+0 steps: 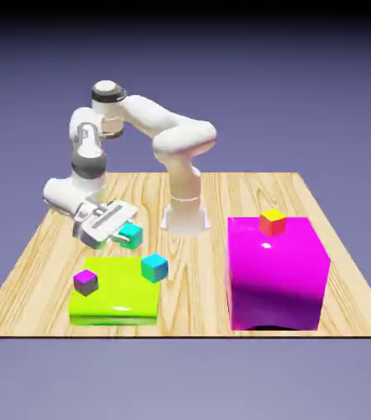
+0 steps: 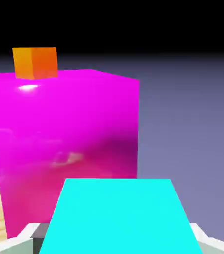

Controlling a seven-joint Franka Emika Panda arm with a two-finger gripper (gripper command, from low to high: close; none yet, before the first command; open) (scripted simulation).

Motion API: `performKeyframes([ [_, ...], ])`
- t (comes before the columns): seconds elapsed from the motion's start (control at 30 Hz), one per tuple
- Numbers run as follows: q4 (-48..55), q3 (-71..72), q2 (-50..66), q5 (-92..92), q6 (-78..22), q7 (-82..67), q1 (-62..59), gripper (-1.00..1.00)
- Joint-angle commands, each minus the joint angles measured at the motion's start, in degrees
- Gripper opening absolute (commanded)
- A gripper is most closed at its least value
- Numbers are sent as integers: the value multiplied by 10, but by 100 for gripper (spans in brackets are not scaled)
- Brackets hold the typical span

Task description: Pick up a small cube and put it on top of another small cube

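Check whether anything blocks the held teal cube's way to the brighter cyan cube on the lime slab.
Nothing visible does. The claw holds the teal cube above the table, near the cyan cube; the purple-topped cube sits off to one side.

Surfaces and finishes, as rendered

The table (image 1: 49, 246) was pale, grained wood; the magenta block (image 1: 277, 275) and lime slab (image 1: 115, 299) were glossy, with highlights; the small cube (image 2: 119, 218) looked flat matt.

Counter (image 1: 246, 187): light wooden surface with lengthwise plank grain, square-cut edges, thin dark front edge in the exterior view. Backdrop (image 1: 320, 74): plain blue-violet, darkening to near black toward the top, lighter below the counter's front edge. No walls, floor seams or windows discernible. Lighting: even, from above; no distinct shadows fall on the wood.
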Motion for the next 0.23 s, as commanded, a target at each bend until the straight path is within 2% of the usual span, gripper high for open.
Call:
performKeyframes([
  [0.0,-5,-15,-3,-6,26,-3,19,-100],
  [0.1,-20,-58,-13,-25,96,-10,72,-100],
  [0.13,-20,-58,-13,-25,96,-10,72,100],
  [0.2,-15,-43,-10,-18,71,-8,53,100],
])
